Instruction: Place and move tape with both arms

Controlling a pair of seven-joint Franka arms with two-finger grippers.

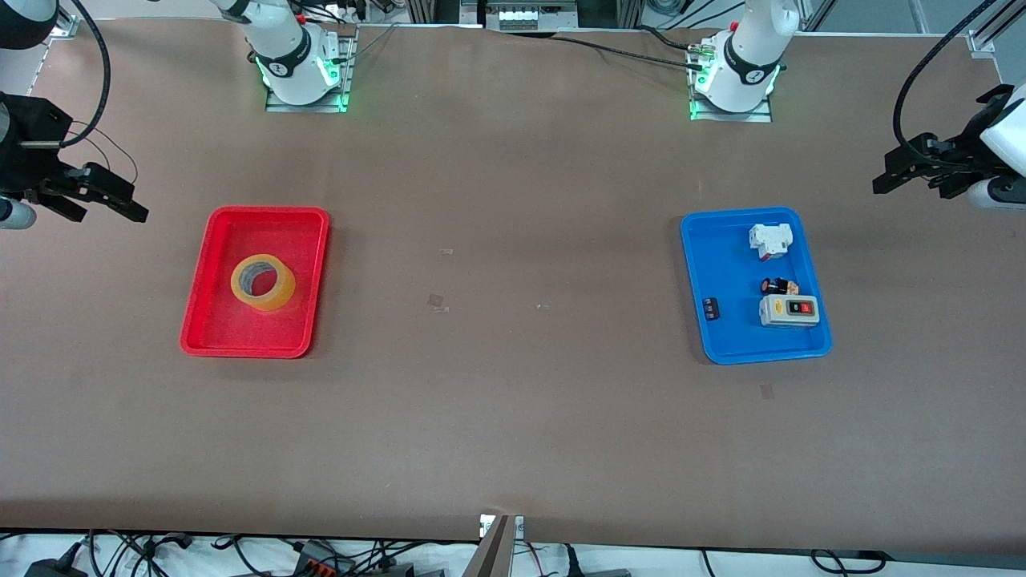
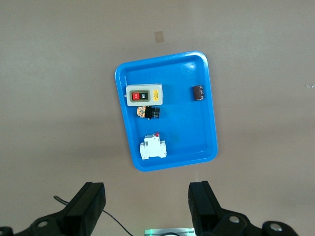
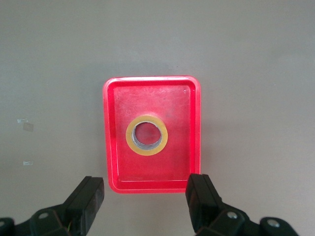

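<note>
Lying flat in the red plastic tray (image 1: 210,276), the yellowish translucent tape roll (image 1: 263,282) is ungrasped: you must lower the wide-open right hand (image 1: 100,196), raised over the table's (image 1: 513,401) right-arm end, onto it while the left hand (image 1: 910,170), also wide, waits raised at the other end.

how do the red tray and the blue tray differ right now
The red plastic tray holds one thing, a roll of yellowish tape lying flat; the blue plastic tray holds several small electrical parts, among them a grey switch box. The red tray lies toward the right arm's end of the table, the blue toward the left arm's. Both are shallow, rectangular, round-cornered.
</note>
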